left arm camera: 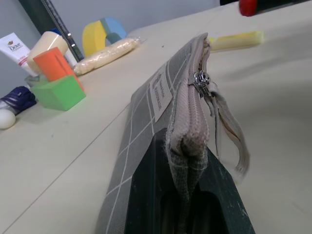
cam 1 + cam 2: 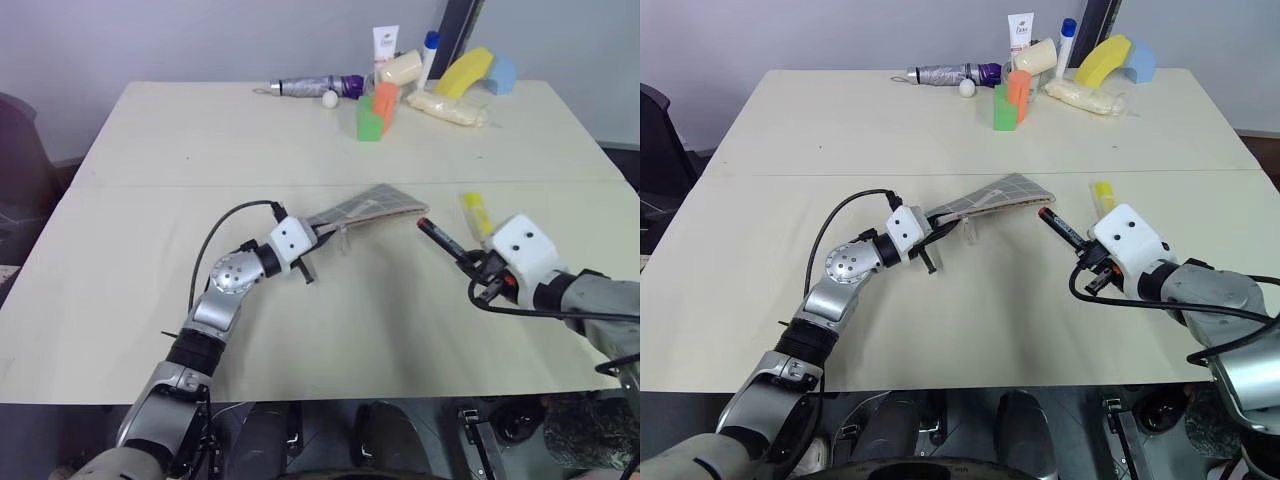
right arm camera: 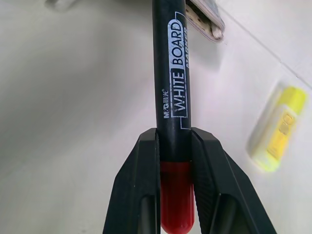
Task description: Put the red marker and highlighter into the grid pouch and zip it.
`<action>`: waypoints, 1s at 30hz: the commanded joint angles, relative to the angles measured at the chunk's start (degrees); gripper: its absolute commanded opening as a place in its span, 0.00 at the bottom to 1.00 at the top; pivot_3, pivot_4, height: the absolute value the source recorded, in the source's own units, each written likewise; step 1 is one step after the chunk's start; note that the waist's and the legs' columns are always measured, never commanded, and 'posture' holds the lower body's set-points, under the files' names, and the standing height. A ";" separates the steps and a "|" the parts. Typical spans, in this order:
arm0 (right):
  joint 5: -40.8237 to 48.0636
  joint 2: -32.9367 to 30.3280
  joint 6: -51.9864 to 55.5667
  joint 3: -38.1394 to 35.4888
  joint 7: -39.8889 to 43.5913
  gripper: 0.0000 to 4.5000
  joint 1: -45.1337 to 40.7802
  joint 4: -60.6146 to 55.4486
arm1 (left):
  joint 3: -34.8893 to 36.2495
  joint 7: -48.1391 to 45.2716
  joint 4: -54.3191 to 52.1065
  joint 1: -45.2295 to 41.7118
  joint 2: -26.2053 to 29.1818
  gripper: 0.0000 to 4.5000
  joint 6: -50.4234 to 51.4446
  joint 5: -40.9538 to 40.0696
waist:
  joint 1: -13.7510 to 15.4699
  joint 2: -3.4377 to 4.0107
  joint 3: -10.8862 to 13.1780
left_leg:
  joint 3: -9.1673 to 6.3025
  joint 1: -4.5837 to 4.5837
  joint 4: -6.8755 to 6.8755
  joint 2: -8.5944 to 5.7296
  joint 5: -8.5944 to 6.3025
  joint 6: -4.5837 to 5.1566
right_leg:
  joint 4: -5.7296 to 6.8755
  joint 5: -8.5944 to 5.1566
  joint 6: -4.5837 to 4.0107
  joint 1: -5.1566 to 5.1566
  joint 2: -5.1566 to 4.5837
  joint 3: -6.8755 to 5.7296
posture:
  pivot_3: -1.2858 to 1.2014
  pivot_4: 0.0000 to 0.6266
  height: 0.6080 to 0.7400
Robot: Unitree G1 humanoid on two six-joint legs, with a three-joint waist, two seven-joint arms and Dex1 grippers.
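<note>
The left pincer (image 2: 318,236) is clenched on one end of the grid pouch (image 2: 375,205), holding it lifted edge-up near the middle of the tabletop (image 2: 150,180), its zipper (image 1: 201,80) partly open. At about three o'clock from the pouch, the right pincer (image 3: 174,161) grasps the red marker (image 2: 440,237), which points toward the pouch above the surface. The highlighter (image 2: 474,212) lies flat on the tabletop just beyond the marker, at about one o'clock from the right pincer.
</note>
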 commanded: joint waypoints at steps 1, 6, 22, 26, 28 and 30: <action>-1.37 -1.01 -2.21 1.65 -0.35 0.07 -3.06 1.39 | 0.35 -0.34 -3.56 0.61 -0.19 0.00 0.27 -1.21 | -0.03 0.00 0.00 | 0.00 0.00 0.01 0.00 0.00 0.00 | 0.00 0.00 0.00 0.00 0.00 0.00 | 0.52 0.24 1.00; -2.54 -0.44 -3.25 4.95 -1.11 0.07 -6.12 5.02 | 0.13 -0.98 -5.71 1.74 -0.06 0.00 1.50 -1.87 | -0.01 0.00 0.00 | -0.02 0.01 0.01 0.02 0.00 0.00 | 0.01 0.00 0.00 0.00 -0.01 0.00 | 0.52 0.24 1.00; -13.22 -9.76 -14.19 17.23 3.43 0.07 -6.98 5.96 | -1.14 -4.25 -9.65 3.87 1.51 0.00 2.38 -1.28 | -0.06 0.02 0.00 | -0.01 0.01 0.02 0.02 0.02 -0.04 | 0.01 0.00 0.00 -0.01 -0.02 0.00 | 0.52 0.24 1.00; -18.36 -12.44 -21.38 22.87 7.08 0.07 -8.58 5.84 | -1.82 -6.41 -10.74 4.20 2.85 0.00 2.25 -1.47 | -0.13 0.02 0.00 | 0.00 0.01 0.02 0.04 0.06 -0.10 | 0.01 0.00 0.00 -0.02 -0.01 0.00 | 0.52 0.24 1.00; -20.34 -11.91 -23.73 25.18 8.61 0.07 -10.42 5.68 | -2.22 -7.95 -11.85 4.56 3.60 0.00 2.72 -2.06 | -0.15 0.02 0.00 | 0.00 0.01 0.02 0.05 0.13 -0.23 | 0.01 0.00 0.00 -0.03 -0.01 0.00 | 0.52 0.24 1.00; -22.09 -11.07 -25.27 26.84 9.81 0.07 -12.20 5.85 | -2.51 -9.15 -12.85 4.92 4.18 0.00 3.40 -2.67 | -0.16 0.02 0.00 | 0.00 0.01 0.02 0.05 0.18 -0.30 | 0.01 0.00 0.00 -0.03 0.00 0.00 | 0.52 0.24 1.00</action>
